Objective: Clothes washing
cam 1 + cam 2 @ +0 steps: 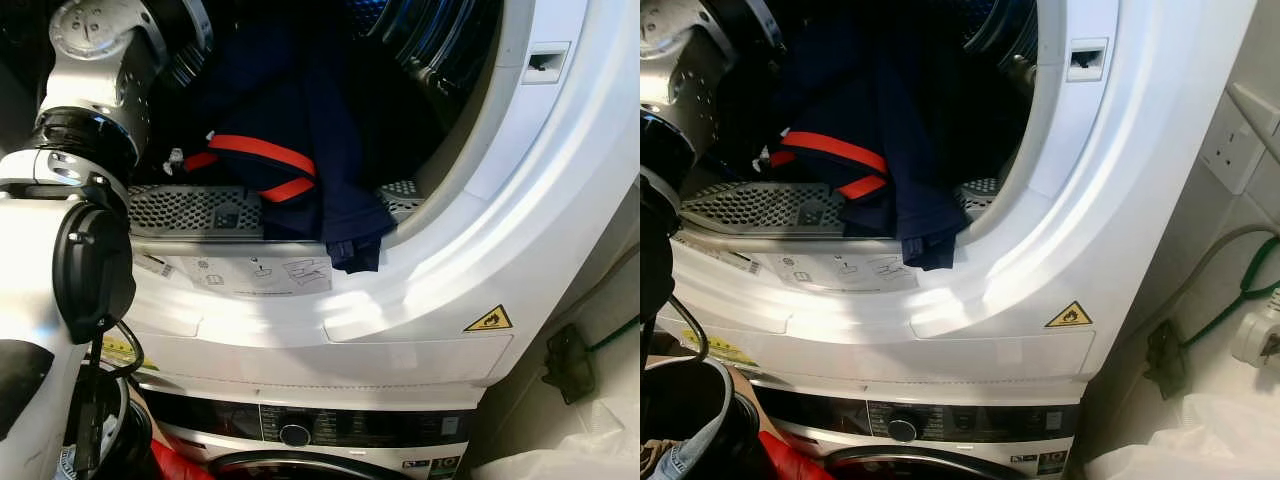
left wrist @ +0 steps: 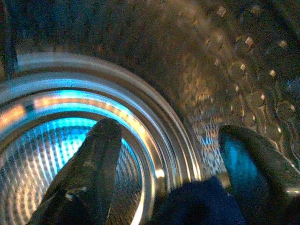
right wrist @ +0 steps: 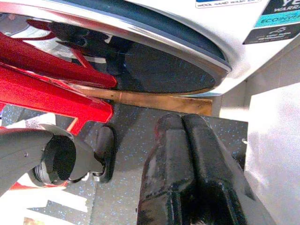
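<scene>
Silver left arm (image 1: 85, 110) reaches into the dryer drum (image 2: 225, 65), left gripper (image 2: 164, 168) fingers spread above navy cloth. Navy garment with red stripes (image 1: 300, 150) drapes over the door rim (image 1: 400, 300). Right gripper (image 3: 187, 178) hangs low, fingers pressed together.

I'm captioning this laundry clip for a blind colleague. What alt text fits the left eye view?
A navy garment with red stripes lies in the open drum of a white dryer, one end hanging over the door rim. The robot's left arm reaches into the drum from the left. Below sits a second machine's control panel with a dial.
</scene>
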{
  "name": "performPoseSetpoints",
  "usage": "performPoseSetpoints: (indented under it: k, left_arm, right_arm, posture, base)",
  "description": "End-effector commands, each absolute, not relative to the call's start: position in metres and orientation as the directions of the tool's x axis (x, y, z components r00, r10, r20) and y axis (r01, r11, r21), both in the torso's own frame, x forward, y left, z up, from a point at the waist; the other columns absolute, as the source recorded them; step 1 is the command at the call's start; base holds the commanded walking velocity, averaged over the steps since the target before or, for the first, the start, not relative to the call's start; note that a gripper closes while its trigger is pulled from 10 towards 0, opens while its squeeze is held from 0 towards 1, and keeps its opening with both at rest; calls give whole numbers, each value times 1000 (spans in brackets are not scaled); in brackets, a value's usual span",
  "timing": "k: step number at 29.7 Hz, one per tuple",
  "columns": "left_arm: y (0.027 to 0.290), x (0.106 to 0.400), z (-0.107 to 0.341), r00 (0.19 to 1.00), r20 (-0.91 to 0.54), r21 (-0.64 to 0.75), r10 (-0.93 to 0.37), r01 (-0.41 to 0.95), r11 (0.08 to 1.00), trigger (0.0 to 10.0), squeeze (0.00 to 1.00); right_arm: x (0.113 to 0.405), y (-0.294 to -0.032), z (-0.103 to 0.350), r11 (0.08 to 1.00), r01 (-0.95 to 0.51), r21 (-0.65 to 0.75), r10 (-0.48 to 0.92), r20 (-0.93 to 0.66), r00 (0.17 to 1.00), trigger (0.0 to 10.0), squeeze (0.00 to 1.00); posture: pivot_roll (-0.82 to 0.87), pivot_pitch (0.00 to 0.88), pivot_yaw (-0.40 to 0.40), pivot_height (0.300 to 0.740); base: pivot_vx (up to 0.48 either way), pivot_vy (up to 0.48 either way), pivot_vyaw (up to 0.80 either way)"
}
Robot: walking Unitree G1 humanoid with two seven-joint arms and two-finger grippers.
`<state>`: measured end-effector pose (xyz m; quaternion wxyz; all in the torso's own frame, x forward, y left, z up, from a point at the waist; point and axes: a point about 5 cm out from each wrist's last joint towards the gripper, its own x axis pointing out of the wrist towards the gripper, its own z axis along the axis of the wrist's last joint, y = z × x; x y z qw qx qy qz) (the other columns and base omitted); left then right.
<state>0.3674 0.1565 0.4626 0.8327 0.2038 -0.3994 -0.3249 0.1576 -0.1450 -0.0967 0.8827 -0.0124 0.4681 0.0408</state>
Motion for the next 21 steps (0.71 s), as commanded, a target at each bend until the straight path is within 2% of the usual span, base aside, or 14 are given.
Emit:
performPoseSetpoints:
  k: [1, 4, 7, 8, 9, 10, 16, 21]
  left_arm:
    - [159, 355, 479, 412, 562, 651, -717, 315, 691, 10000, 1000]
    - [153, 347, 484, 348, 557, 702, -754, 288, 652, 10000, 1000]
    - [145, 343, 482, 285, 505, 735, -815, 354, 579, 10000, 1000]
    - [141, 341, 479, 247, 471, 751, -847, 391, 532, 10000, 855]
    - [141, 341, 479, 247, 471, 751, -847, 391, 532, 10000, 855]
    - [138, 337, 474, 204, 433, 767, -878, 428, 478, 10000, 0]
    - [139, 322, 462, 171, 354, 821, -919, 414, 393, 10000, 0]
    - [151, 301, 459, 189, 418, 792, -889, 405, 458, 10000, 0]
  right_arm:
    - [154, -140, -98, 996, -78, 32, 70, -831, 552, 10000, 0]
    - [151, -138, -99, 996, -86, 36, 77, -835, 545, 10000, 0]
    - [151, -138, -99, 996, -86, 38, 78, -835, 545, 10000, 0]
    - [151, -138, -99, 996, -84, 37, 77, -834, 546, 10000, 0]
    - [151, -138, -99, 996, -84, 37, 77, -834, 546, 10000, 0]
    - [151, -139, -99, 996, -82, 36, 75, -834, 547, 10000, 0]
    - [150, -140, -99, 996, -80, 34, 73, -835, 545, 10000, 0]
    - [151, -137, -99, 995, -91, 38, 82, -835, 545, 10000, 0]
  posture:
    - [65, 0, 114, 740]
    - [70, 0, 110, 740]
    - [67, 0, 112, 740]
    - [62, 0, 115, 740]
    - [62, 0, 115, 740]
    - [62, 0, 115, 740]
    - [74, 0, 111, 740]
    - [88, 0, 107, 740]
  base:
    - [0, 0, 0]
    - [0, 0, 0]
    - [0, 0, 0]
    - [0, 0, 0]
    - [0, 0, 0]
    - [0, 0, 0]
    - [0, 0, 0]
    - [0, 0, 0]
